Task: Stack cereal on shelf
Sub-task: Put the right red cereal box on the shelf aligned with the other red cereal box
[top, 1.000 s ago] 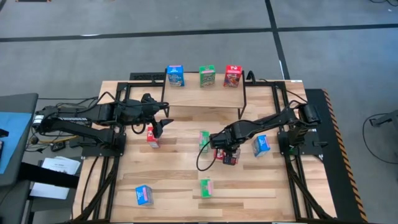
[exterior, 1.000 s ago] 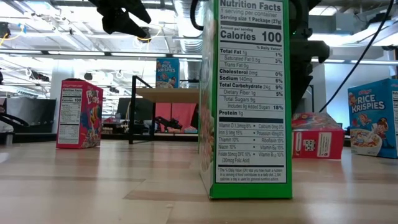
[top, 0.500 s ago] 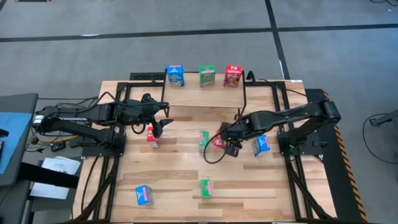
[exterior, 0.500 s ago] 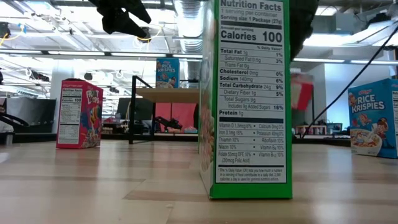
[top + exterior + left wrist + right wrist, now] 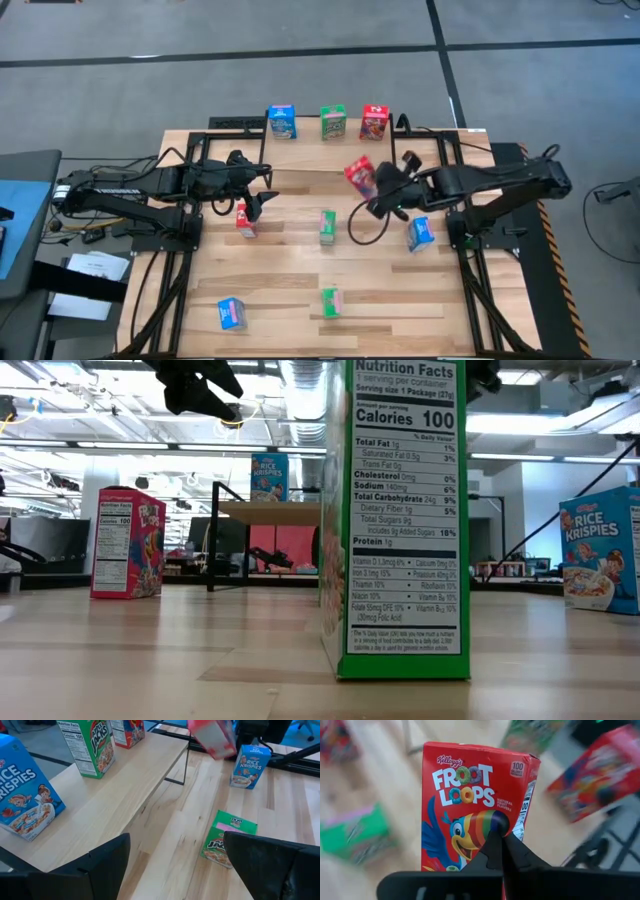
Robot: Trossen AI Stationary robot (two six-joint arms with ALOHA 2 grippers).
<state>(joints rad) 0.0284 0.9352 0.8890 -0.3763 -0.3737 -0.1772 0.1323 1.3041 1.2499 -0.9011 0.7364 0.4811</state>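
The shelf stands at the table's far edge with a blue box, a green box and a red box upright on its plank. My right gripper is shut on another red cereal box, held in the air just in front of the shelf's right half; the box also shows in the right wrist view. My left gripper hangs open and empty above the table's left half, close to a red box standing on the table. My right gripper holds the red cereal box by its lower end, with the printed front facing the wrist camera. The gripper's own fingers cover the place of contact. The box is lifted clear of the table and sits tilted in the high view.
On the tabletop are a green box at the middle, a blue box to its right, a green box near the front edge and a blue box at the front left. Black frame rails run along both sides.
My right gripper has risen from the table's middle with the red box and has gone toward the far edge and the shelf, rolling as it went. The box, on the table a second ago, is now lifted clear.
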